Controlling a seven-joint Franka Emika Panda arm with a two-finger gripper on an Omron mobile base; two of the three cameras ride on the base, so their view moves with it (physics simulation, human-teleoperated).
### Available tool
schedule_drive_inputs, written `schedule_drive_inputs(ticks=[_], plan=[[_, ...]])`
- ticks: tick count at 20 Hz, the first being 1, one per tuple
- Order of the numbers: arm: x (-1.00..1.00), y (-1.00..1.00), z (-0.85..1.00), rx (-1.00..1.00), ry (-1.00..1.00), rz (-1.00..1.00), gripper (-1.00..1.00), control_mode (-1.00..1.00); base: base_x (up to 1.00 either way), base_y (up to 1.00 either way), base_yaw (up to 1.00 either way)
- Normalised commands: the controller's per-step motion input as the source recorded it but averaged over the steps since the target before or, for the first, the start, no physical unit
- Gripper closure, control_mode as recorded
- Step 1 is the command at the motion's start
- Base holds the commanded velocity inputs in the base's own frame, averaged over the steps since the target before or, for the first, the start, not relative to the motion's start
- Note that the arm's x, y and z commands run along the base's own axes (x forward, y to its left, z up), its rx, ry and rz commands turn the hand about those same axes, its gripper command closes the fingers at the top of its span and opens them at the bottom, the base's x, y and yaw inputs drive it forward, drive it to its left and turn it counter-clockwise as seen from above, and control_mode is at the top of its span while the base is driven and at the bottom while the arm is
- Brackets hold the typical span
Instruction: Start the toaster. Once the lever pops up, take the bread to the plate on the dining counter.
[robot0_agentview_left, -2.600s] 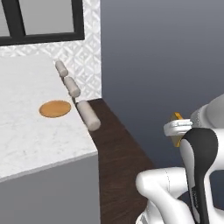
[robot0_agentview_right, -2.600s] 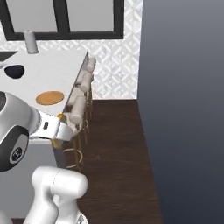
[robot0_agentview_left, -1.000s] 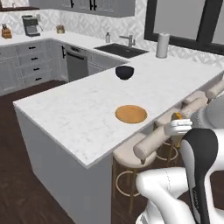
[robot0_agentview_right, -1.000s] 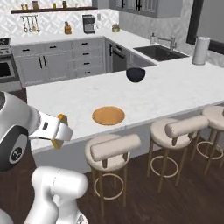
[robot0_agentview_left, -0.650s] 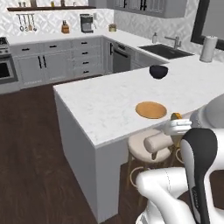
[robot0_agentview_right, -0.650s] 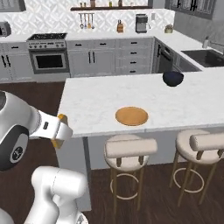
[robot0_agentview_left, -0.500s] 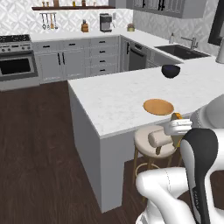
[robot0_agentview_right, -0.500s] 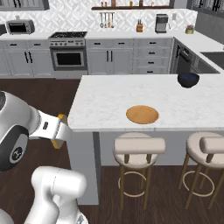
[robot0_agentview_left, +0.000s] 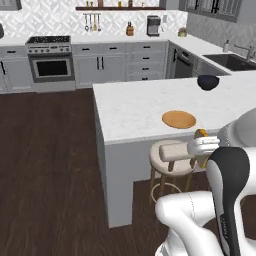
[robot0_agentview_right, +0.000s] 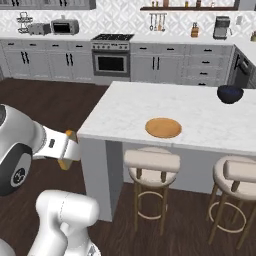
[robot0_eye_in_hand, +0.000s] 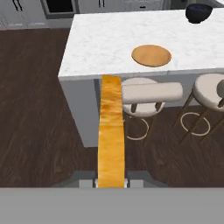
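Clearly the bread (robot0_eye_in_hand: 110, 131) is already in hand: in the hand view it rises edge-on from bottom centre, a long orange-yellow strip pinched between the closed fingers of the gripper (robot0_eye_in_hand: 111, 181). I judge it light and stiff but crumbly, with a toasted, dry crust, so the grip low on its flat faces looks right and needs little squeeze. In the left base view the gripper (robot0_agentview_left: 202, 148) sits at middle right, the forearm folded close to the body; in the right base view it shows at middle left (robot0_agentview_right: 68, 146), held short of the counter's near edge. Beyond it stand padded stools (robot0_agentview_right: 151, 161), then the dining counter (robot0_agentview_right: 120, 108) across the centre. The plate (robot0_agentview_right: 163, 127) lies near its front edge, a dark bowl (robot0_agentview_right: 230, 93) farther back at upper right.
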Motion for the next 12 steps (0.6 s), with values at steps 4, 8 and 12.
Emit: schedule_drive_inputs(ticks=[4,8,12], plan=[[0.0,0.0,0.0,0.0,0.0,0.0,1.0,1.0,0.34,-0.83,0.01],[0.0,0.0,0.0,0.0,0.0,0.0,1.0,1.0,0.46,-0.56,-0.01],[0.0,0.0,0.0,0.0,0.0,0.0,1.0,1.0,0.49,-0.28,-0.03]])
